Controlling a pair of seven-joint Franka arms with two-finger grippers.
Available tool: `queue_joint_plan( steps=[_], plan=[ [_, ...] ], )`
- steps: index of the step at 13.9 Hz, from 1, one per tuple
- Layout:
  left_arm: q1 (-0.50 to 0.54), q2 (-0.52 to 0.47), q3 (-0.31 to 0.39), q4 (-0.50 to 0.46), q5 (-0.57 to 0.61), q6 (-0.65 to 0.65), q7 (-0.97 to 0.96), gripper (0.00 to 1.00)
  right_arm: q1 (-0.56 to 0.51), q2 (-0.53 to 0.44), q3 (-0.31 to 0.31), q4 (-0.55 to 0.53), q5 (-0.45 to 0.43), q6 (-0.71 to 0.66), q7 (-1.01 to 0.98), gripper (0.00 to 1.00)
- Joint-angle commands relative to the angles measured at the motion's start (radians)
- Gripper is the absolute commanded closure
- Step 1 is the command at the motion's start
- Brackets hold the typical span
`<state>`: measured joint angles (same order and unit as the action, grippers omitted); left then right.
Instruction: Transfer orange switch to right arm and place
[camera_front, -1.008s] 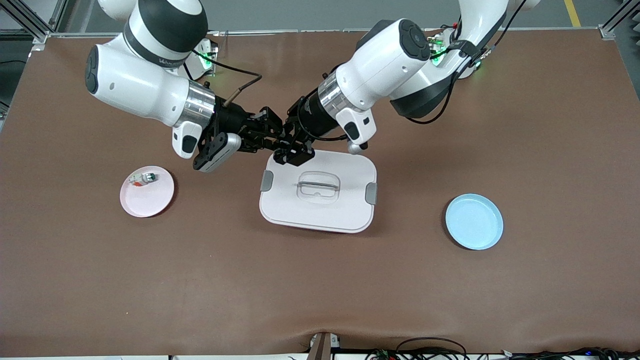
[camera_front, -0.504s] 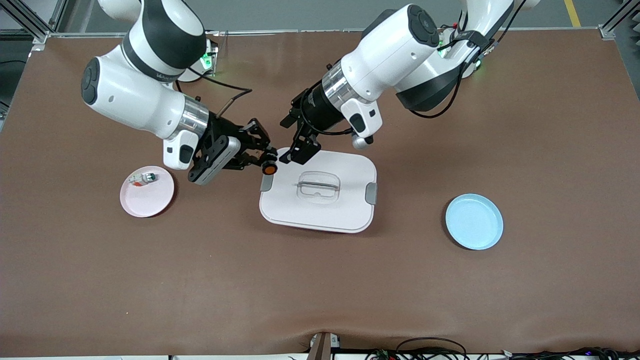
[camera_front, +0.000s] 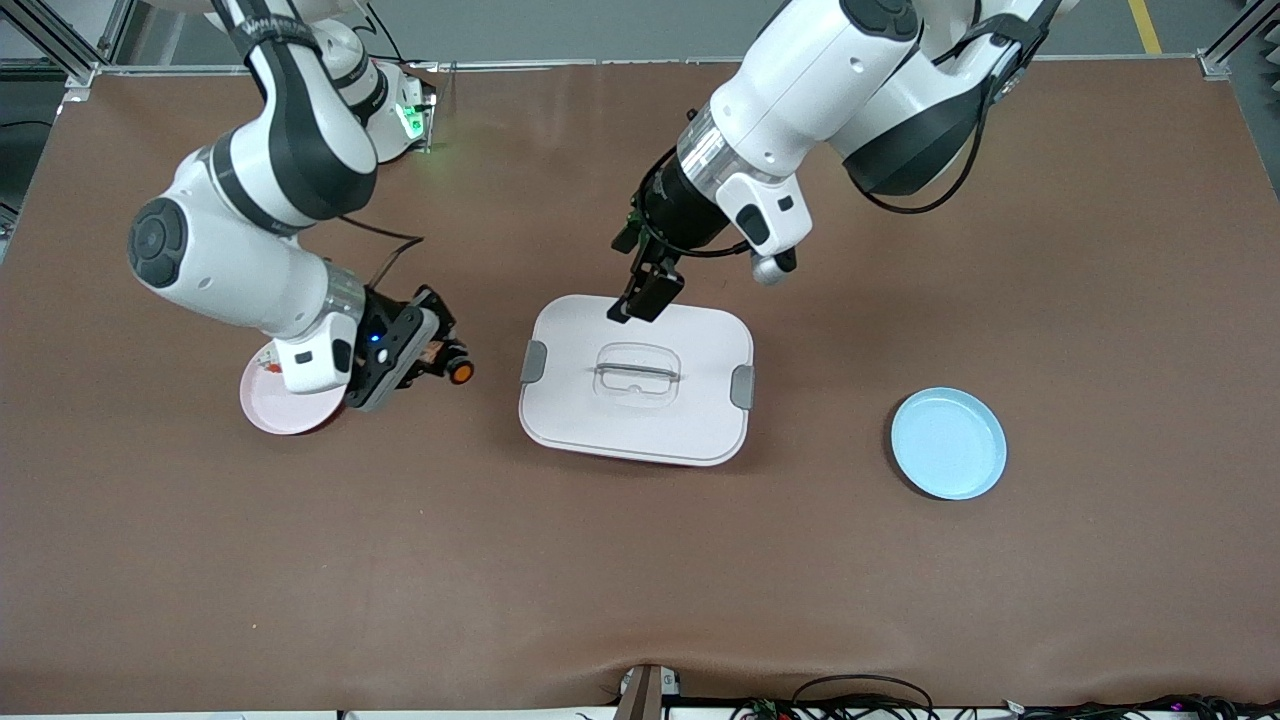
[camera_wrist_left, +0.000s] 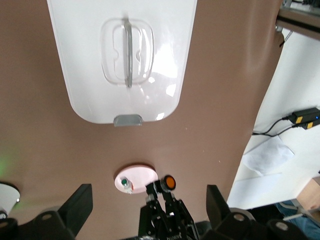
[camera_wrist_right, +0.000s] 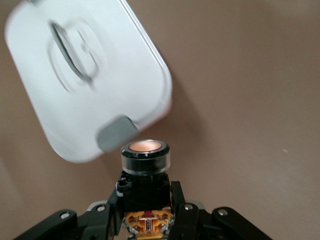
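Note:
The orange switch (camera_front: 459, 372) has a black body and a round orange cap. My right gripper (camera_front: 440, 360) is shut on it, over the brown table between the pink plate (camera_front: 285, 412) and the white lidded box (camera_front: 700, 420). In the right wrist view the switch (camera_wrist_right: 146, 155) sits between the fingers, cap pointing outward. My left gripper (camera_front: 642, 292) is open and empty over the box edge nearest the robots. The left wrist view shows its fingers (camera_wrist_left: 80, 202) spread wide, with the switch (camera_wrist_left: 170, 182) in the right gripper farther off.
The pink plate (camera_wrist_left: 142, 175) holds a small white-and-green part (camera_wrist_left: 125, 184), partly covered by the right wrist in the front view. A blue plate (camera_front: 948, 443) lies toward the left arm's end. The box lid (camera_wrist_left: 90, 80) has a grey handle.
The left gripper let go of the switch and drew back and up. The right gripper carried the switch away from the box toward the pink plate.

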<state>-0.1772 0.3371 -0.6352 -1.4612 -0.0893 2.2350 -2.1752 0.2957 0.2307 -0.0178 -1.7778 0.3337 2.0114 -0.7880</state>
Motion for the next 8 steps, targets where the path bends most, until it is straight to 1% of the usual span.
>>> queue_joint_plan(
  steps=[1, 3, 4, 6, 8],
  plan=[
    [0.030, -0.065, 0.000, -0.082, 0.043, -0.043, 0.017, 0.00, -0.065, 0.005, 0.013, -0.015, -0.114, -0.019, -0.129, 1.00],
    [0.045, -0.127, 0.002, -0.169, 0.053, -0.060, 0.073, 0.00, -0.113, 0.019, 0.013, -0.031, -0.168, -0.019, -0.227, 1.00],
    [0.080, -0.174, -0.004, -0.226, 0.054, -0.060, 0.134, 0.00, -0.136, 0.025, 0.013, -0.041, -0.194, -0.017, -0.276, 1.00],
    [0.100, -0.260, -0.004, -0.336, 0.049, -0.060, 0.253, 0.00, -0.168, 0.035, 0.013, -0.070, -0.264, -0.007, -0.354, 1.00],
    [0.117, -0.321, -0.004, -0.413, 0.049, -0.061, 0.331, 0.00, -0.205, 0.038, 0.013, -0.110, -0.330, 0.029, -0.413, 1.00]
  ],
)
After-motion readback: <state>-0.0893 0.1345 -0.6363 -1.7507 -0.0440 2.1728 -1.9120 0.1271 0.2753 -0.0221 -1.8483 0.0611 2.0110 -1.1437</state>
